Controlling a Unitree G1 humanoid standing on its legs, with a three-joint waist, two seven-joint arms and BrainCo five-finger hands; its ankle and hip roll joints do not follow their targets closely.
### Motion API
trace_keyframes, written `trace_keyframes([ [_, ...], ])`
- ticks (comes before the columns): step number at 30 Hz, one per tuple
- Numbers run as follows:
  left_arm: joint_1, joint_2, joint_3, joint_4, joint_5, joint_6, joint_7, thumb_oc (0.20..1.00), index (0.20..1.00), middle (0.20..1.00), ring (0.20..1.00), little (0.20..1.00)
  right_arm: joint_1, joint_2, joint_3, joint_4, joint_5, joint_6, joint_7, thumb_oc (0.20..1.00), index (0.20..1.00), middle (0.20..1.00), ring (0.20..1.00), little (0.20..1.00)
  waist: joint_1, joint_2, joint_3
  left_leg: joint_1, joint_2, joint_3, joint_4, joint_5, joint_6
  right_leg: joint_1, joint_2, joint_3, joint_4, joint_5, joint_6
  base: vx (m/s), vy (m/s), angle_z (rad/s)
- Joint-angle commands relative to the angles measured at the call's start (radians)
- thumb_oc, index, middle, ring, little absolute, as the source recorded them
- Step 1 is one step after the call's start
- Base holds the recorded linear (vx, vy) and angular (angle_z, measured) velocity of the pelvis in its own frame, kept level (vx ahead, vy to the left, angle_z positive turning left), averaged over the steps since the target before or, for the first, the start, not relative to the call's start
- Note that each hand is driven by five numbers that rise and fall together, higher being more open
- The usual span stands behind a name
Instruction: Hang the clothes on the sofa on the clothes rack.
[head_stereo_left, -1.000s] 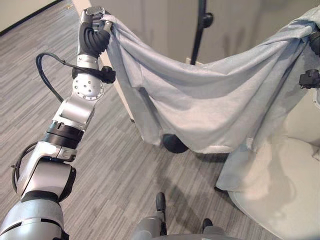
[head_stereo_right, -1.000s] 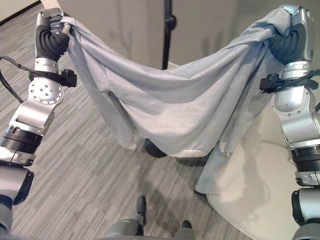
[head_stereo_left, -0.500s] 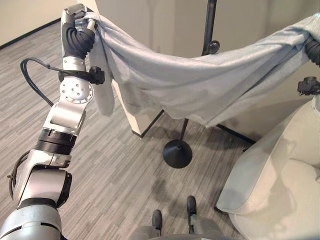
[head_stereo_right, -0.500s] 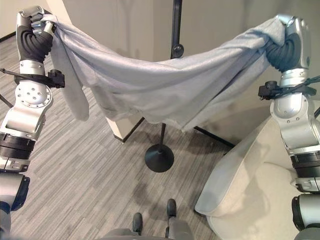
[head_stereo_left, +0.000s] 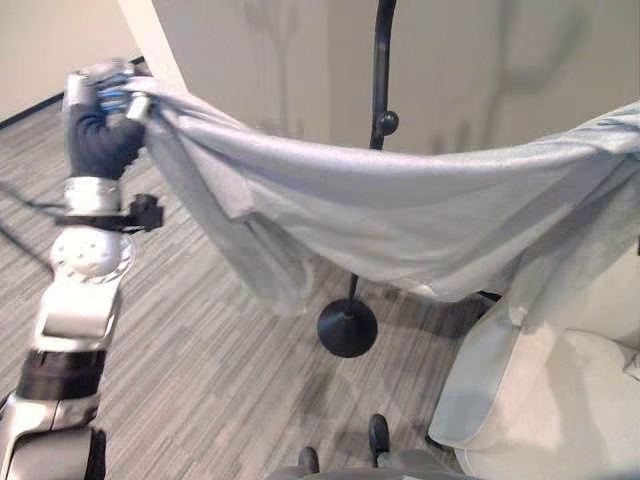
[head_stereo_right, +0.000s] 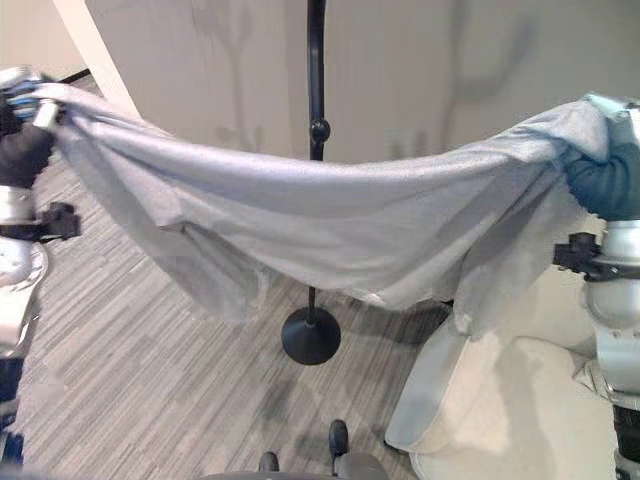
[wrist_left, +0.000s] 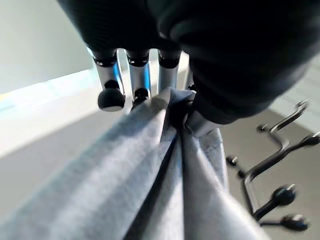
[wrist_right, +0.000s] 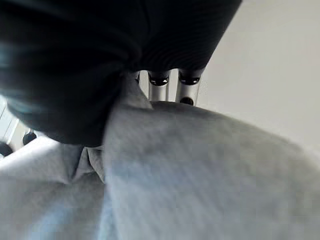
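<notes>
Pale grey, soft knit garment (head_stereo_right: 330, 225) is hanging stretched between both raised hands, sagging in the middle in front of the slim black metal clothes rack pole (head_stereo_right: 316, 90). The left hand (head_stereo_left: 100, 130) is pinching one end with fingers curled round bunched cloth; the right hand (head_stereo_right: 610, 180) is gripping the other end the same way. Judging by this, the carrying step is underway, and the next move calls for lifting the cloth up to the rack's knobbed hooks (wrist_left: 280, 195). A cream cushioned sofa (head_stereo_right: 510, 410) is sitting near right, over striped grey carpet floor (head_stereo_left: 200, 380).
</notes>
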Motion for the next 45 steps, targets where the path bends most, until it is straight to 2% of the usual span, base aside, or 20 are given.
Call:
trace_keyframes([
  [1, -0.028, 0.062, 0.043, -0.028, -0.115, -0.120, -0.017, 0.200, 0.200, 0.200, 0.200, 0.200, -0.042, 0.002, -0.062, -0.036, -0.043, -0.041, -0.089, 0.200, 0.200, 0.200, 0.200, 0.200, 0.005, -0.017, -0.100, -0.023, 0.003, 0.047, 0.008, -0.029, -0.033, 0.091, -0.069, -0.003, 0.003, -0.104, 0.122, 0.01, 0.003, -0.04],
  [4, -0.012, 0.027, 0.095, -0.080, -0.172, -0.150, -0.015, 0.200, 0.200, 0.200, 0.200, 0.200, -0.070, 0.031, -0.083, -0.080, -0.056, -0.044, -0.116, 0.200, 0.200, 0.200, 0.200, 0.200, 0.008, -0.014, -0.113, -0.017, 0.005, 0.048, 0.008, -0.042, -0.033, 0.098, -0.069, -0.002, 0.003, -0.114, 0.123, 0.03, 0.010, -0.02],
  [6, -0.065, 0.025, 0.081, -0.095, -0.170, -0.164, 0.009, 0.200, 0.200, 0.200, 0.200, 0.200, -0.126, 0.026, -0.070, -0.080, -0.059, -0.038, -0.139, 0.200, 0.200, 0.200, 0.200, 0.200, 0.010, -0.013, -0.117, -0.018, 0.006, 0.054, 0.008, -0.035, -0.034, 0.098, -0.069, -0.003, 0.003, -0.109, 0.120, 0.00, 0.003, -0.06],
  [8, -0.258, 0.073, -0.053, -0.021, -0.127, -0.147, 0.073, 0.200, 0.200, 0.200, 0.200, 0.200, -0.283, -0.060, 0.025, -0.010, -0.041, -0.017, -0.174, 0.200, 0.200, 0.200, 0.200, 0.200, 0.011, -0.014, -0.128, -0.010, 0.010, 0.055, 0.008, -0.038, -0.039, 0.108, -0.067, -0.007, 0.003, -0.113, 0.121, 0.03, -0.007, 0.00],
  [9, -0.292, 0.089, -0.082, -0.003, -0.117, -0.142, 0.083, 0.200, 0.200, 0.200, 0.200, 0.200, -0.306, -0.084, 0.043, 0.005, -0.038, -0.009, -0.177, 0.200, 0.200, 0.200, 0.200, 0.200, 0.010, -0.014, -0.134, -0.004, 0.011, 0.054, 0.008, -0.047, -0.040, 0.113, -0.067, -0.007, 0.003, -0.120, 0.123, 0.00, 0.000, 0.00],
  [11, -0.446, 0.122, -0.206, 0.107, -0.087, -0.116, 0.127, 0.200, 0.200, 0.200, 0.200, 0.200, -0.429, -0.181, 0.138, 0.097, -0.035, 0.023, -0.197, 0.200, 0.200, 0.200, 0.200, 0.200, 0.010, -0.019, -0.136, -0.004, 0.012, 0.057, 0.008, -0.037, -0.042, 0.113, -0.067, -0.011, 0.003, -0.113, 0.123, 0.00, 0.000, 0.00],
  [12, -0.462, 0.122, -0.215, 0.118, -0.086, -0.117, 0.131, 0.200, 0.200, 0.200, 0.200, 0.200, -0.442, -0.185, 0.147, 0.109, -0.035, 0.023, -0.201, 0.200, 0.200, 0.200, 0.200, 0.200, 0.010, -0.018, -0.135, -0.001, 0.012, 0.055, 0.008, -0.046, -0.042, 0.116, -0.067, -0.011, 0.003, -0.120, 0.124, 0.05, -0.006, 0.02],
  [13, -0.529, 0.129, -0.270, 0.169, -0.081, -0.107, 0.141, 0.200, 0.200, 0.200, 0.200, 0.200, -0.496, -0.218, 0.192, 0.151, -0.023, 0.033, -0.203, 0.200, 0.200, 0.200, 0.200, 0.200, 0.009, -0.018, -0.135, 0.000, 0.014, 0.056, 0.008, -0.046, -0.044, 0.116, -0.067, -0.012, 0.003, -0.120, 0.126, 0.06, -0.016, 0.03],
  [14, -0.689, 0.145, -0.405, 0.291, -0.086, -0.088, 0.149, 0.200, 0.200, 0.200, 0.200, 0.200, -0.634, -0.310, 0.317, 0.261, -0.002, 0.060, -0.206, 0.200, 0.200, 0.200, 0.200, 0.200, 0.011, -0.023, -0.136, -0.001, 0.016, 0.055, 0.008, -0.043, -0.048, 0.116, -0.066, -0.014, 0.003, -0.118, 0.127, 0.04, -0.026, 0.01],
  [16, -0.798, 0.129, -0.498, 0.386, -0.112, -0.068, 0.147, 0.200, 0.200, 0.200, 0.200, 0.200, -0.752, -0.357, 0.435, 0.360, 0.027, 0.089, -0.191, 0.200, 0.200, 0.200, 0.200, 0.200, 0.011, -0.030, -0.138, 0.001, 0.018, 0.058, 0.008, -0.044, -0.049, 0.117, -0.067, -0.017, 0.003, -0.120, 0.129, 0.02, -0.014, -0.01],
  [18, -0.854, 0.132, -0.545, 0.451, -0.107, -0.054, 0.152, 0.200, 0.200, 0.200, 0.200, 0.200, -0.822, -0.373, 0.505, 0.418, 0.039, 0.101, -0.192, 0.200, 0.200, 0.200, 0.200, 0.200, 0.010, -0.031, -0.136, 0.000, 0.019, 0.059, 0.008, -0.043, -0.050, 0.116, -0.067, -0.019, 0.003, -0.119, 0.129, 0.03, -0.011, 0.10],
  [19, -0.966, 0.138, -0.647, 0.591, -0.070, -0.015, 0.157, 0.200, 0.200, 0.200, 0.200, 0.200, -0.970, -0.393, 0.670, 0.562, 0.064, 0.128, -0.177, 0.200, 0.200, 0.200, 0.200, 0.200, 0.012, -0.036, -0.134, -0.003, 0.022, 0.061, 0.008, -0.039, -0.053, 0.114, -0.067, -0.023, 0.003, -0.116, 0.130, 0.04, -0.017, 0.10],
  [20, -1.009, 0.131, -0.679, 0.649, -0.079, -0.009, 0.164, 0.200, 0.200, 0.200, 0.200, 0.200, -1.032, -0.393, 0.729, 0.614, 0.079, 0.137, -0.177, 0.200, 0.200, 0.200, 0.200, 0.200, 0.010, -0.040, -0.131, -0.006, 0.022, 0.062, 0.008, -0.037, -0.054, 0.112, -0.067, -0.023, 0.003, -0.114, 0.130, 0.03, -0.023, 0.07],
  [21, -1.066, 0.111, -0.708, 0.765, -0.112, 0.001, 0.159, 0.200, 0.200, 0.200, 0.200, 0.200, -1.210, -0.359, 0.898, 0.758, 0.127, 0.149, -0.174, 0.200, 0.200, 0.200, 0.200, 0.200, 0.000, -0.032, -0.119, -0.014, 0.024, 0.066, 0.008, -0.033, -0.057, 0.101, -0.067, -0.021, 0.004, -0.110, 0.130, 0.00, -0.018, 0.03],
  [27, -1.155, 0.104, -0.778, 0.978, -0.126, 0.037, 0.140, 0.200, 0.200, 0.200, 0.200, 0.200, -1.403, -0.274, 1.129, 1.047, 0.202, 0.164, -0.121, 0.200, 0.200, 0.200, 0.200, 0.200, -0.001, -0.025, -0.097, -0.042, 0.026, 0.071, 0.008, -0.019, -0.066, 0.073, -0.062, -0.018, 0.003, -0.098, 0.130, 0.00, 0.000, 0.00],
  [34, -1.157, 0.122, -0.790, 1.121, -0.113, 0.077, 0.131, 0.200, 0.200, 0.200, 0.200, 0.200, -1.425, -0.218, 1.198, 1.133, 0.213, 0.168, -0.071, 0.200, 0.200, 0.200, 0.200, 0.200, 0.004, -0.026, -0.070, -0.077, 0.028, 0.066, 0.008, -0.006, -0.073, 0.043, -0.058, -0.024, 0.003, -0.095, 0.131, -0.01, 0.000, 0.00],
  [37, -1.149, 0.108, -0.802, 1.183, -0.084, 0.090, 0.121, 0.200, 0.200, 0.200, 0.200, 0.200, -1.405, -0.174, 1.223, 1.192, 0.211, 0.165, -0.035, 0.200, 0.200, 0.200, 0.200, 0.200, 0.005, -0.026, -0.040, -0.104, 0.029, 0.063, 0.008, 0.005, -0.075, 0.016, -0.057, -0.023, 0.003, -0.088, 0.130, -0.08, 0.001, 0.02],
  [45, -1.140, 0.036, -0.840, 1.290, -0.026, 0.106, 0.109, 0.200, 0.200, 0.200, 0.200, 0.200, -1.347, -0.050, 1.216, 1.292, 0.226, 0.163, -0.015, 0.200, 0.200, 0.200, 0.200, 0.200, 0.002, -0.026, 0.025, -0.181, 0.028, 0.057, 0.008, 0.035, -0.076, -0.061, -0.056, -0.014, 0.003, -0.062, 0.131, -0.07, -0.004, 0.00],
])
